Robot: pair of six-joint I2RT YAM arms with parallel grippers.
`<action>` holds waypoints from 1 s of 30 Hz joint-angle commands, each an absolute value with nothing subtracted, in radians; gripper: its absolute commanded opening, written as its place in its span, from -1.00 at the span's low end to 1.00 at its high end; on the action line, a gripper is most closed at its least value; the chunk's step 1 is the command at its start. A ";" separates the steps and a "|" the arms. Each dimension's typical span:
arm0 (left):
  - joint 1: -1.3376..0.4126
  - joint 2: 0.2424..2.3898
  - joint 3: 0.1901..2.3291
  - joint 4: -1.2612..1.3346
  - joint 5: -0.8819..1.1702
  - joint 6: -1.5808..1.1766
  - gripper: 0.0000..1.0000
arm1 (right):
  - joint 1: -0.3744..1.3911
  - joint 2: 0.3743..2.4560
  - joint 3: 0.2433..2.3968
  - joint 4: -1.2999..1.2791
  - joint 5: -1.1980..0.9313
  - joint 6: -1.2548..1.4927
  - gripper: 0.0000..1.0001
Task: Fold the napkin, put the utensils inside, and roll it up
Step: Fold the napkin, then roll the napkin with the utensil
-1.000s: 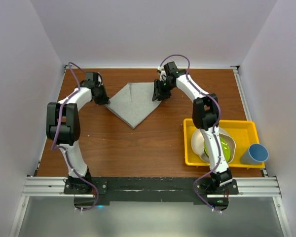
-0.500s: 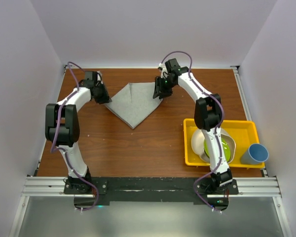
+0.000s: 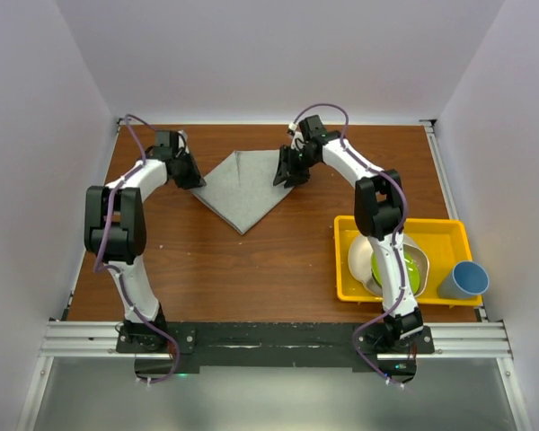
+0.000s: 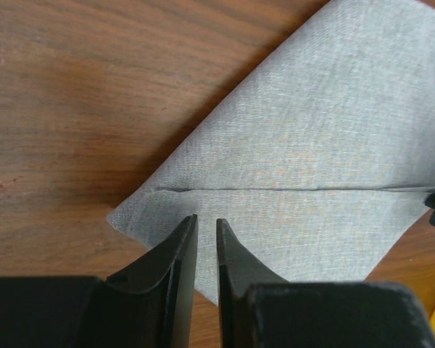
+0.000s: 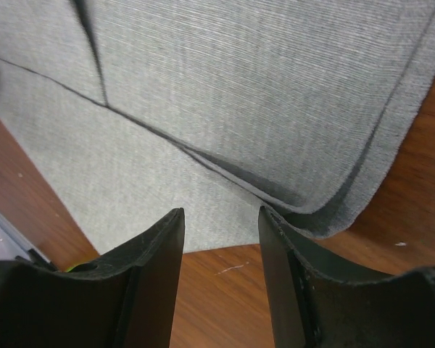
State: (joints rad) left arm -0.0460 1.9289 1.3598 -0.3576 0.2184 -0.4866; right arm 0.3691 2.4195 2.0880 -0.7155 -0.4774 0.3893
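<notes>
Both arms reach far forward from their bases, each bent at the elbow. The left arm (image 3: 115,220) leans outward, then angles its wrist inward to the right. The left fingers (image 4: 185,250) point down, almost together, with only a thin slit between the 2. The right arm (image 3: 377,202) stretches forward and to the left. The right fingers (image 5: 156,250) point down too, standing clearly apart with a wide gap between the 2 tips.
</notes>
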 commanded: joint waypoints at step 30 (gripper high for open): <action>-0.025 1.292 1.046 -0.683 -0.169 -0.905 -0.02 | 0.965 2.293 2.215 -0.767 0.227 -0.235 0.77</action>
